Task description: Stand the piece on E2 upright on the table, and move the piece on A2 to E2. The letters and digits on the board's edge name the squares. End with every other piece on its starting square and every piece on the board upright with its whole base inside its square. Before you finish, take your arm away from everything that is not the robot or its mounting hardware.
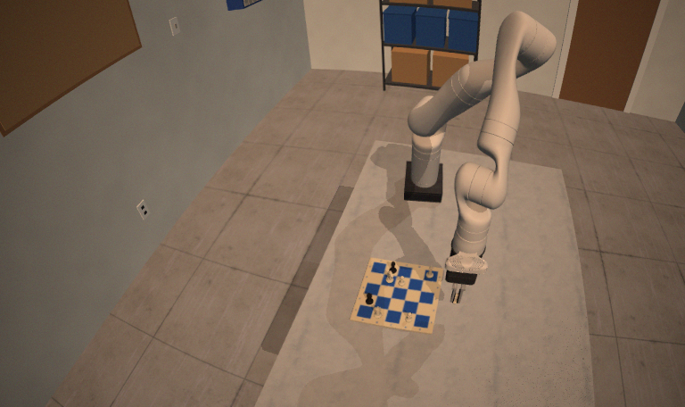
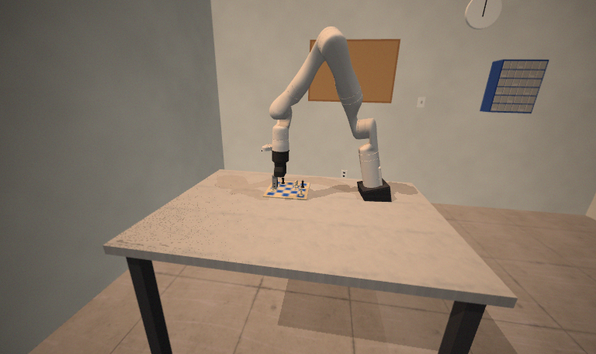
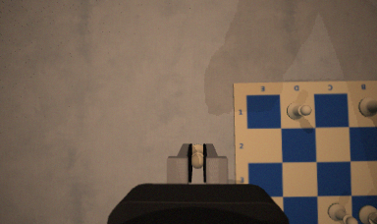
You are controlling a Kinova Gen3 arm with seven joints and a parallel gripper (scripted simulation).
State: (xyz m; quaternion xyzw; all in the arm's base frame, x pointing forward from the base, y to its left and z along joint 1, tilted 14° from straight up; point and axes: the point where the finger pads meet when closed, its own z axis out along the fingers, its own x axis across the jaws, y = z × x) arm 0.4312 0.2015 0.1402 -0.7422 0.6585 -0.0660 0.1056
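My gripper [image 1: 455, 297] [image 2: 274, 184] [image 3: 197, 156] points down beside the board's E edge, over the table, level with about rows 2 and 3. It is shut on a white piece [image 3: 197, 160], whose rounded top shows between the fingers; its base is hidden. How far it is above the table I cannot tell. The chessboard [image 1: 392, 327] [image 3: 241, 96] has no piece on E2. A black piece [image 1: 369, 298] [image 2: 282, 180] stands upright on A2, at the board's far side from my gripper.
White pieces stand on D1 [image 1: 408, 317] [image 3: 298, 110], B1 [image 1: 377, 311] [image 3: 367, 107], C4 [image 1: 401, 280], B4 [image 1: 390, 278] and E5 [image 1: 429, 273] [image 2: 300, 193]. A black piece [image 1: 392, 267] [image 2: 302, 183] stands on B5. The arm's base [image 1: 423, 193] is behind the board.
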